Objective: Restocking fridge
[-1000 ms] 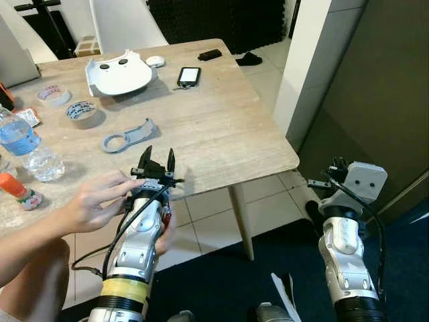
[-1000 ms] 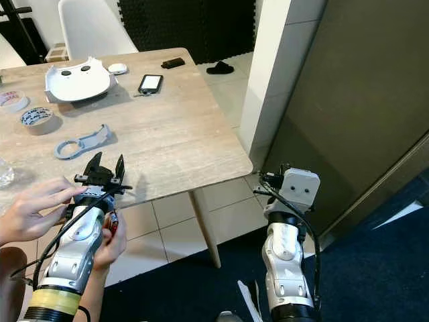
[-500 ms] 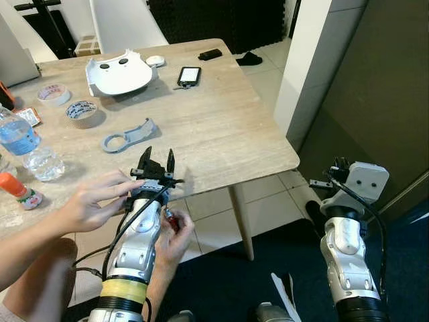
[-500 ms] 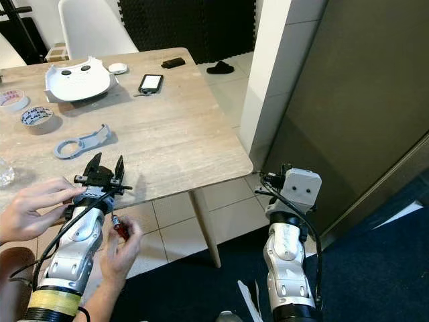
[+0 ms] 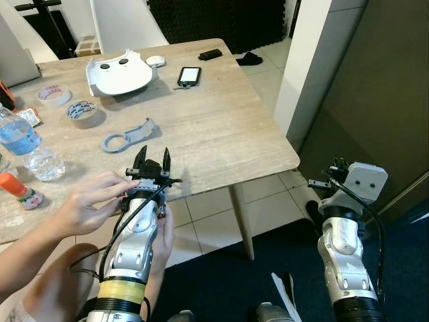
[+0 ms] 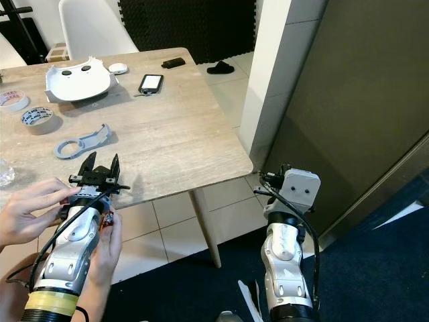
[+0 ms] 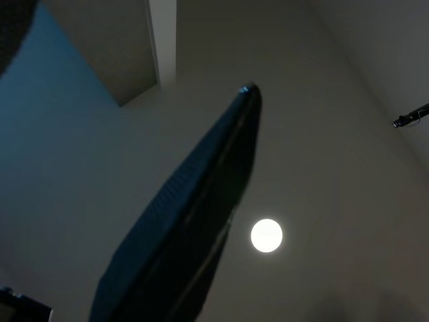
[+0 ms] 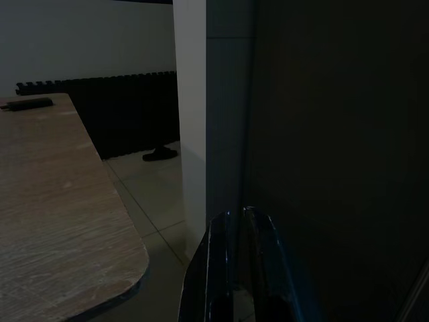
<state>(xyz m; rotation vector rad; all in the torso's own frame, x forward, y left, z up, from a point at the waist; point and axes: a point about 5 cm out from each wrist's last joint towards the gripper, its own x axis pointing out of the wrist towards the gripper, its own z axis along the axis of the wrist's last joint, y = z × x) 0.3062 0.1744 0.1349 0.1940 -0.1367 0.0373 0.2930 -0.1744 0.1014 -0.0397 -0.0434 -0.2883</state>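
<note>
My left gripper [image 5: 153, 157] points up at the near edge of a wooden table [image 5: 221, 127], open, with nothing between its fingers. A person's hand [image 5: 87, 201] rests on its wrist, and a second hand [image 5: 163, 231] reaches under the wrist holding a small red-handled tool [image 6: 107, 218]. In the left wrist view one black finger [image 7: 201, 201] stands against a ceiling. My right gripper [image 8: 234, 221] is shut and empty, raised beside a tall dark panel [image 5: 375, 80] on the right. A clear water bottle [image 5: 23, 144] and an orange-capped bottle [image 5: 17, 190] lie at the table's left.
On the table are two tape rolls [image 5: 82, 113], a white plastic shell [image 5: 119, 75], a phone [image 5: 189, 75] and a grey ring-shaped part [image 5: 127, 137]. A white chair [image 5: 127, 23] stands behind. A white pillar [image 5: 301, 60] separates the table from the dark panel.
The person's lower hand, held out with the red tool half a second ago, has gone back under my left wrist. My left gripper has shifted slightly left. The right arm holds still.
</note>
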